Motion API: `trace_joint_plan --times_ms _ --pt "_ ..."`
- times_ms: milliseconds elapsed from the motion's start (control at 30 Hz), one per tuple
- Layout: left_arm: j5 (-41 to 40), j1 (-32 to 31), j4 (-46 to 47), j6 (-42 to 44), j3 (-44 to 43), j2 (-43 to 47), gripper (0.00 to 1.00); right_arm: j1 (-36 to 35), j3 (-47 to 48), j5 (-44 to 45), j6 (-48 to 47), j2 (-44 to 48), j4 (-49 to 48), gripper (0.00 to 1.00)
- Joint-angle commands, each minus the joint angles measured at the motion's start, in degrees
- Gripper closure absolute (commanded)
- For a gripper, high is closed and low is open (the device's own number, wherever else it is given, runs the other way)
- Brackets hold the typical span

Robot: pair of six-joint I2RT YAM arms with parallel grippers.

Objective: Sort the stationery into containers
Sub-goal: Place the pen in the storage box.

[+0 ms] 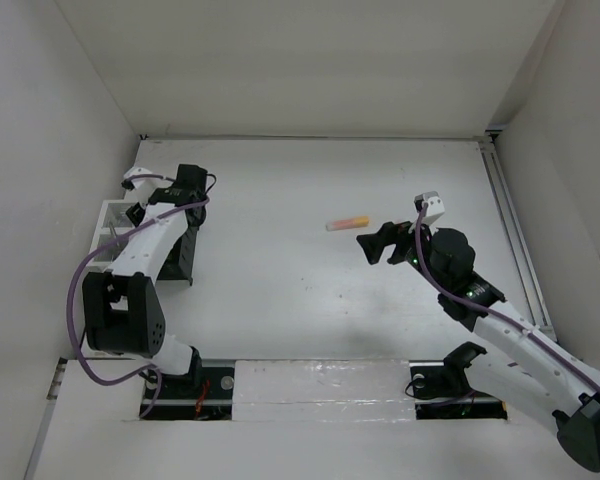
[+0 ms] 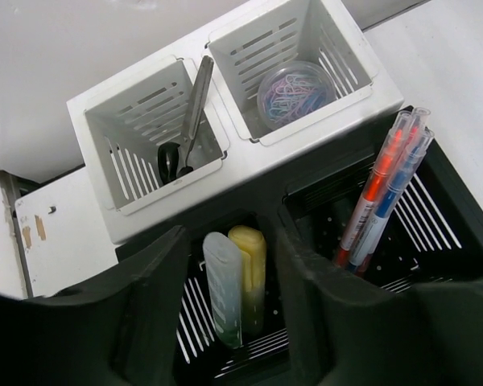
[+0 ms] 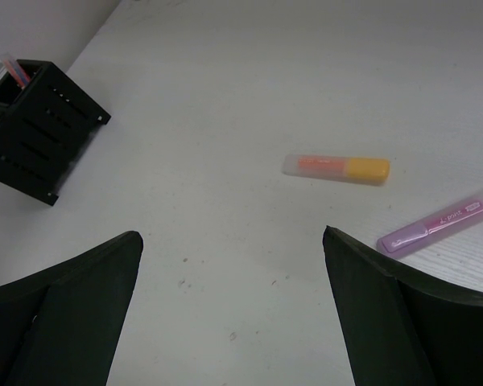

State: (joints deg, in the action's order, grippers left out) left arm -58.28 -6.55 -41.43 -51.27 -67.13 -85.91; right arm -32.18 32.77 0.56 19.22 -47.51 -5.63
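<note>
In the left wrist view my left gripper (image 2: 229, 232) hangs over the black container (image 2: 459, 217), jaws apart on either side of a green highlighter (image 2: 224, 293) and a yellow highlighter (image 2: 252, 269). Both stand in its left compartment, with a gap to each finger. Red and blue pens (image 2: 382, 193) lean in its right compartment. The white container (image 2: 249, 157) holds the scissors (image 2: 189, 121) and a round box of paper clips (image 2: 294, 92). My right gripper (image 3: 232, 235) is open above the table, short of an orange highlighter (image 3: 336, 167) and a purple highlighter (image 3: 439, 223).
The containers stand at the table's left by the side wall, the white one (image 1: 110, 222) beyond the black one (image 1: 185, 262). The orange highlighter (image 1: 347, 223) lies mid-table, just left of the right gripper (image 1: 380, 245). White walls close in the table on three sides.
</note>
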Motion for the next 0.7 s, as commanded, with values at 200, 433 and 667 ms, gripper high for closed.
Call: trace_joint_plan --times_ms 200,433,667 --pt "3.5 0.0 7.7 7.6 0.5 14.9 0.04 0.5 -0.5 -0.6 -0.8 0.4 -3.7 0.00" --pt "34.2 -0.7 19.6 23.9 -1.1 18.2 0.00 0.5 -0.5 4.3 0.4 -0.1 -2.8 0.00" --pt "23.1 -31.2 2.7 20.7 -35.0 -15.2 0.00 1.0 2.8 18.1 4.8 3.5 7.8 0.00"
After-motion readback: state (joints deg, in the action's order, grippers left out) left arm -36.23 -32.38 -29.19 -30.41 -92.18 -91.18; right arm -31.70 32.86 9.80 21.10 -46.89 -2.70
